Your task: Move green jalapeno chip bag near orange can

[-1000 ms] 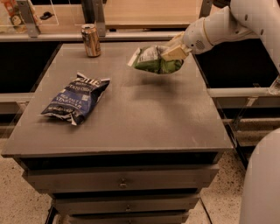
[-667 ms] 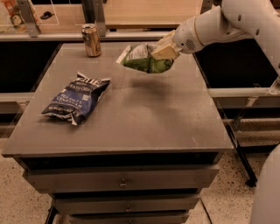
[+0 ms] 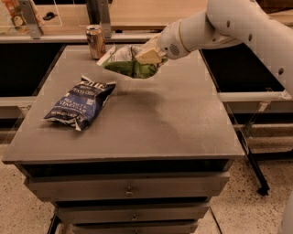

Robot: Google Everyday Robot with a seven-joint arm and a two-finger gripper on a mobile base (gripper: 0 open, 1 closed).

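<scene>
The green jalapeno chip bag (image 3: 126, 64) hangs in the air above the far middle of the grey tabletop, held at its right end. My gripper (image 3: 147, 55) is shut on it, at the end of the white arm that reaches in from the upper right. The bag's white end points left toward the orange can (image 3: 95, 41), which stands upright at the table's far left edge, a short way from the bag. The bag's shadow falls on the table below it.
A dark blue chip bag (image 3: 80, 103) lies flat on the left half of the grey table (image 3: 183, 123). Drawers (image 3: 128, 188) sit under the tabletop. A wooden counter (image 3: 151, 9) with metal posts runs behind the table.
My gripper has carried the green bag leftward across the far part of the table, from the right side toward the orange can. The blue bag and the can have not moved.
</scene>
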